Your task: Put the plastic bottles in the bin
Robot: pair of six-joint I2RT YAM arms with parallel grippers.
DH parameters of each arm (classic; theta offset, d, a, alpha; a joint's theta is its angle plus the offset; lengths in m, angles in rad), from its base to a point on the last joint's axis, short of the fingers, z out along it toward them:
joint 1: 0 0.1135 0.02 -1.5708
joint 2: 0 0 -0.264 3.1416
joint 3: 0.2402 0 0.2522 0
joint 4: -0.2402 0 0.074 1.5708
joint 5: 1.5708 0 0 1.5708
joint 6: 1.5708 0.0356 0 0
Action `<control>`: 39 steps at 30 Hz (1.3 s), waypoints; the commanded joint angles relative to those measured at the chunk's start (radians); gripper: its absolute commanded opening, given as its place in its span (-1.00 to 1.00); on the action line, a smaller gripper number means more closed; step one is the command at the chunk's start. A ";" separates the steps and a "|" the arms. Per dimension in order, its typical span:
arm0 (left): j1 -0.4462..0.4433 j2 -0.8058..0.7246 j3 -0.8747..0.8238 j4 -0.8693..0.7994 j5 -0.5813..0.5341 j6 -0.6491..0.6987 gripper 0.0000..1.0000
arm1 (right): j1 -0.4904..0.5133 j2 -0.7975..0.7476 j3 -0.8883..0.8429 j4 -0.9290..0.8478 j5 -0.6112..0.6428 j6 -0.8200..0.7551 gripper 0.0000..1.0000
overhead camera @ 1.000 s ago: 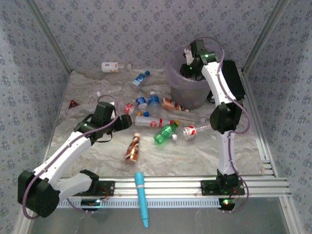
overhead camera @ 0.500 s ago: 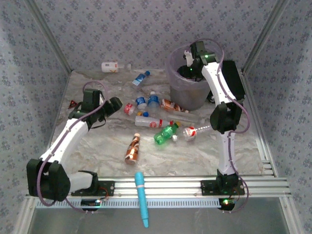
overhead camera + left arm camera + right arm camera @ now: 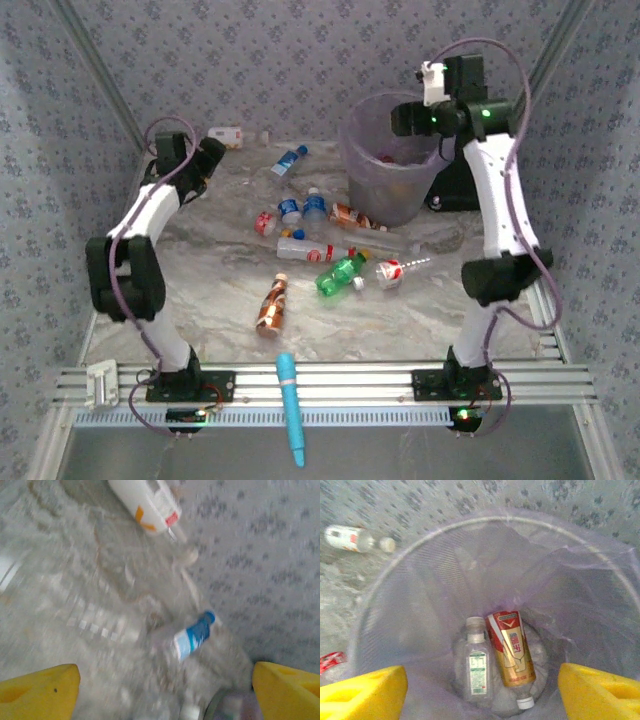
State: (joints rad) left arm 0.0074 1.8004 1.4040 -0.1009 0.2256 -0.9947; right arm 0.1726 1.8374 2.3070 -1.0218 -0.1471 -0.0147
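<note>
The bin (image 3: 385,185) stands at the back right, translucent pale purple. My right gripper (image 3: 400,120) hangs open above its mouth, with nothing between the yellow fingers (image 3: 362,692). Looking down into the bin (image 3: 410,595), I see a clear bottle (image 3: 476,666) and a red-and-gold labelled bottle (image 3: 512,652) lying on the bottom. My left gripper (image 3: 212,152) is open at the back left, close to a white bottle (image 3: 228,137). Its view is blurred and shows that white bottle (image 3: 147,502) and a blue-labelled bottle (image 3: 192,637). Several bottles (image 3: 305,250) lie in the middle of the table.
A long light-blue tool (image 3: 290,405) lies across the front rails. A black box (image 3: 455,185) stands to the right of the bin, by the right wall. Patterned walls close in the back and both sides. A brown bottle (image 3: 272,303) lies apart from the cluster, nearer the front.
My left arm has swung from the middle of the table to the back left corner. My right gripper has risen from inside the bin's mouth to above its rim.
</note>
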 commanded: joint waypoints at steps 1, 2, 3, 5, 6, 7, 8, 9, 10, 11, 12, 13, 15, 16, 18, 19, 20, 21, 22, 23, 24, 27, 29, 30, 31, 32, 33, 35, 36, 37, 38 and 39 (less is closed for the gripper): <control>0.017 0.161 0.129 0.126 0.014 -0.129 0.79 | 0.007 -0.146 -0.156 0.089 -0.082 0.024 0.61; 0.017 0.213 0.175 0.145 0.011 -0.161 0.79 | 0.008 -0.191 -0.212 0.110 -0.095 0.033 0.61; 0.019 0.259 0.209 0.167 0.011 -0.186 0.79 | 0.010 -0.225 -0.255 0.123 -0.103 0.040 0.61; 0.017 0.354 0.285 0.217 0.005 -0.248 0.79 | 0.010 -0.293 -0.335 0.138 -0.111 0.053 0.61; 0.017 0.386 0.318 0.232 0.003 -0.268 0.79 | 0.011 -0.325 -0.374 0.143 -0.112 0.057 0.61; 0.017 0.431 0.356 0.235 -0.003 -0.286 0.79 | 0.011 -0.354 -0.407 0.146 -0.108 0.061 0.61; 0.017 0.466 0.393 0.232 -0.014 -0.299 0.79 | 0.013 -0.381 -0.442 0.148 -0.102 0.065 0.61; 0.018 0.494 0.419 0.230 -0.025 -0.308 0.79 | 0.012 -0.398 -0.463 0.150 -0.097 0.067 0.61; 0.018 0.523 0.444 0.231 -0.041 -0.319 0.79 | 0.012 -0.420 -0.493 0.155 -0.090 0.069 0.61; 0.017 0.551 0.468 0.235 -0.057 -0.331 0.79 | 0.009 -0.438 -0.522 0.159 -0.083 0.071 0.61; 0.018 0.575 0.490 0.237 -0.066 -0.341 0.79 | 0.006 -0.453 -0.546 0.163 -0.077 0.071 0.61; 0.018 0.606 0.520 0.237 -0.070 -0.358 0.79 | 0.005 -0.467 -0.569 0.167 -0.068 0.073 0.61; 0.019 0.666 0.582 0.252 -0.069 -0.393 0.79 | 0.000 -0.487 -0.610 0.176 -0.056 0.076 0.61; 0.021 0.698 0.612 0.257 -0.062 -0.418 0.79 | -0.004 -0.495 -0.628 0.178 -0.052 0.077 0.61; 0.023 0.750 0.665 0.263 -0.057 -0.467 0.79 | -0.007 -0.508 -0.653 0.180 -0.047 0.078 0.61; 0.024 0.777 0.694 0.264 -0.057 -0.484 0.78 | -0.010 -0.514 -0.670 0.187 -0.046 0.079 0.61; 0.023 0.805 0.733 0.251 -0.054 -0.493 0.78 | -0.011 -0.522 -0.686 0.195 -0.043 0.082 0.61; 0.023 0.830 0.775 0.229 -0.048 -0.497 0.78 | -0.012 -0.529 -0.697 0.199 -0.039 0.082 0.61; 0.021 0.860 0.825 0.200 -0.044 -0.498 0.78 | -0.013 -0.535 -0.706 0.203 -0.037 0.084 0.61; 0.020 0.888 0.871 0.172 -0.043 -0.503 0.78 | -0.016 -0.539 -0.713 0.204 -0.034 0.085 0.61; 0.019 0.908 0.903 0.156 -0.045 -0.506 0.78 | -0.016 -0.543 -0.717 0.205 -0.033 0.086 0.61; 0.020 0.972 0.997 0.105 -0.057 -0.530 0.74 | -0.018 -0.553 -0.726 0.202 -0.026 0.086 0.61; 0.020 1.007 1.050 0.078 -0.063 -0.545 0.65 | -0.018 -0.564 -0.731 0.199 -0.020 0.084 0.61; 0.017 1.019 1.065 0.073 -0.061 -0.550 0.62 | -0.020 -0.571 -0.736 0.202 -0.015 0.085 0.61; 0.018 1.027 1.074 0.063 -0.061 -0.553 0.56 | -0.020 -0.579 -0.741 0.204 -0.008 0.085 0.61; 0.017 1.031 1.077 0.058 -0.064 -0.553 0.47 | -0.021 -0.584 -0.743 0.204 -0.003 0.088 0.61; 0.016 1.032 1.077 0.053 -0.065 -0.553 0.40 | -0.022 -0.591 -0.746 0.208 -0.001 0.089 0.61; 0.017 1.031 1.075 0.036 -0.066 -0.546 0.21 | -0.025 -0.597 -0.748 0.206 0.002 0.091 0.61; 0.017 1.030 1.075 0.032 -0.065 -0.543 0.12 | -0.024 -0.600 -0.748 0.204 0.003 0.091 0.61; 0.016 1.028 1.075 0.028 -0.066 -0.542 0.04 | -0.027 -0.602 -0.748 0.203 0.003 0.091 0.61; 0.018 1.025 1.074 0.026 -0.063 -0.538 -0.02 | -0.026 -0.604 -0.748 0.200 0.003 0.092 0.61; 0.018 1.020 1.072 0.027 -0.058 -0.532 -0.05 | -0.025 -0.607 -0.746 0.197 0.006 0.092 0.61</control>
State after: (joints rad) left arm 0.0261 2.8014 2.4584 -0.0002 0.1795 -1.5299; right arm 0.1528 1.2507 1.5665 -0.8291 -0.1604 0.0631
